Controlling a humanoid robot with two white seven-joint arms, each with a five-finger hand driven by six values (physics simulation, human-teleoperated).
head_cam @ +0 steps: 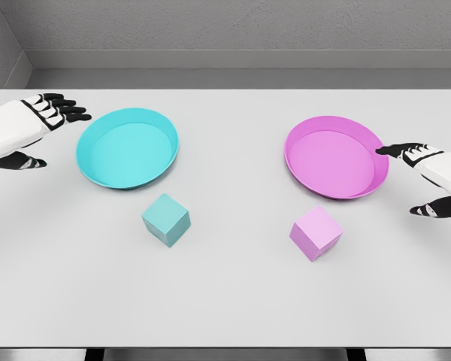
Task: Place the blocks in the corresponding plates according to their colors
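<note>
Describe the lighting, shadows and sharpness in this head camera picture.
Head view: soft, even light with no glare on the white table; only faint shadows under the cyan cube and pink cube, and gentle shading inside the round cyan plate and round pink plate; everything is sharp, including both white robot hands, left and right.

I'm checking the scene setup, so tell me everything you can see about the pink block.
The pink block is a plain, matte, light pink cube with slightly rounded edges. It sits flat on the white table, turned so one corner faces the camera; its top and two sides show. It lies just in front of the pink plate, apart from it, right of centre. Nothing touches it but the table; the right hand is off to its right.
</note>
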